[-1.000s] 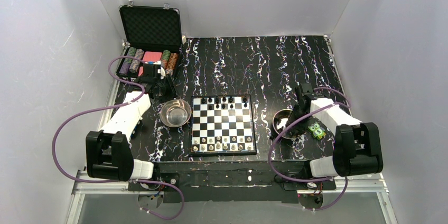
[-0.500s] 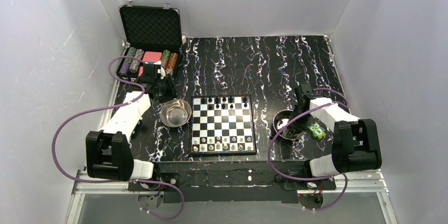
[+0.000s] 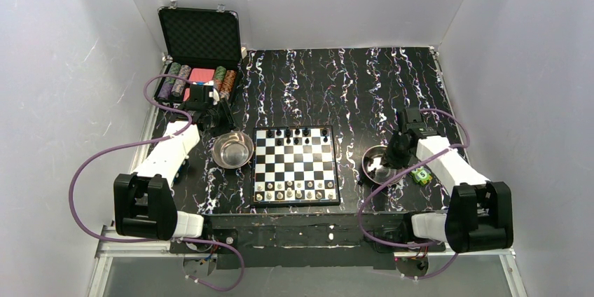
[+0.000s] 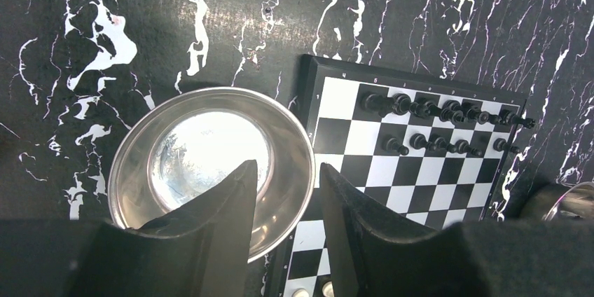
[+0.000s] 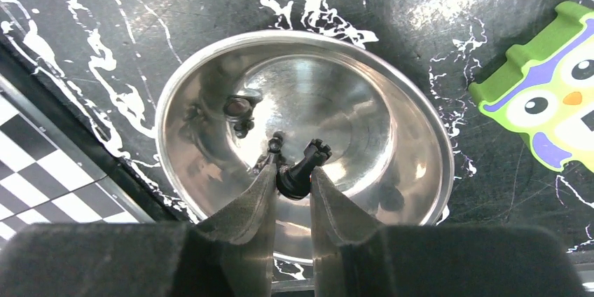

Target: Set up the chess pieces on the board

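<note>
The board (image 3: 295, 165) lies mid-table with black pieces (image 3: 294, 133) on its far rows and pale pieces (image 3: 294, 189) on its near rows. It also shows in the left wrist view (image 4: 420, 157). My right gripper (image 5: 293, 174) is shut on a black chess piece (image 5: 302, 162), tilted, above the right steel bowl (image 5: 392, 171). More small dark pieces lie in that bowl. My left gripper (image 4: 287, 171) is open and empty above the rim of the left steel bowl (image 4: 140, 150), by the board's left edge.
A black case (image 3: 199, 38) with foam lid and striped poker chips (image 3: 175, 78) stands at the back left. A green owl toy (image 3: 420, 173) lies right of the right bowl (image 3: 378, 165). The left bowl (image 3: 232, 150) sits left of the board.
My right arm has swung: its base joint moved toward the near right and the gripper shifted over the right bowl. The left arm has not moved.
</note>
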Controlling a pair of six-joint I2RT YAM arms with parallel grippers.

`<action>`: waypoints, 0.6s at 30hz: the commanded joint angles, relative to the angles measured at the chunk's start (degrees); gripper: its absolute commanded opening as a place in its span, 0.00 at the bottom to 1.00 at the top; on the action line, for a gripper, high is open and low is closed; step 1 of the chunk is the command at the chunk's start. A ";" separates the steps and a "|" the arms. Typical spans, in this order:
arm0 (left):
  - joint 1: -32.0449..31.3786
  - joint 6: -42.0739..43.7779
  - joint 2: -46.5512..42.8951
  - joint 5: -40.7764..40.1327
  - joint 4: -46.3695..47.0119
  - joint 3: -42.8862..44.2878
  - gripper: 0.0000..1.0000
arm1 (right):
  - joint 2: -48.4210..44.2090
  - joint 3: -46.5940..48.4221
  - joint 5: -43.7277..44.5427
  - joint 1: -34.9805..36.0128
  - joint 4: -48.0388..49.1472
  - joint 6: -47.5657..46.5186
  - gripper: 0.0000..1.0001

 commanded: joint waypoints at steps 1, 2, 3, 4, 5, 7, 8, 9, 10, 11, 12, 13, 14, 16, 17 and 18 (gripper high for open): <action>0.32 -0.04 -1.56 1.18 0.72 1.03 0.37 | -3.44 -0.12 -1.70 -0.20 2.23 -2.02 0.15; 0.28 -0.04 -1.79 1.38 0.74 1.09 0.37 | -4.01 -0.33 -1.92 -0.21 2.45 -2.39 0.15; 0.31 -0.04 -1.99 1.58 0.70 1.23 0.37 | -4.59 -0.60 -2.12 -0.21 2.74 -2.73 0.14; 0.32 0.00 -2.16 1.83 0.67 1.35 0.37 | -5.26 -0.97 -3.75 -0.19 3.49 -3.47 0.13; 0.30 0.04 -2.27 2.16 0.68 1.51 0.37 | -6.21 -1.25 -5.00 -0.21 4.00 -4.22 0.13; 0.25 0.05 -2.45 2.93 0.30 2.23 0.37 | -8.67 -1.87 -7.28 -0.21 5.36 -5.45 0.11; 0.29 -0.10 -2.60 3.42 -0.01 2.80 0.37 | -10.07 -2.28 -9.63 -0.14 6.68 -6.36 0.08; 0.31 -0.05 -2.77 3.99 -0.35 3.46 0.37 | -11.53 -2.47 -12.29 0.20 8.09 -7.80 0.06; 0.29 -0.09 -3.18 4.43 -0.74 4.18 0.37 | -12.78 -2.42 -14.42 0.86 9.08 -9.29 0.06; 0.32 -0.30 -3.51 4.69 -1.10 4.92 0.37 | -14.04 -1.97 -15.47 2.04 9.56 -10.19 0.05; 0.27 -0.53 -3.97 5.07 -1.44 5.63 0.37 | -15.09 -1.47 -16.17 3.44 10.06 -10.64 0.05; 0.24 -0.74 -4.42 5.72 -1.74 6.54 0.38 | -16.25 -1.14 -17.71 4.95 11.20 -11.39 0.05; 0.25 -0.93 -4.75 6.94 -2.01 7.38 0.38 | -17.25 -0.52 -18.55 7.11 12.09 -12.20 0.03; 0.28 -1.54 -4.93 9.90 -2.76 9.80 0.38 | -18.75 0.88 -19.82 12.56 14.28 -14.95 0.01; 0.25 -1.95 -4.75 11.98 -3.15 10.75 0.38 | -19.16 1.65 -20.32 15.72 15.47 -16.65 0.01; 0.24 -2.42 -4.42 14.69 -3.45 11.62 0.38 | -19.16 2.44 -21.00 18.34 16.42 -17.82 0.01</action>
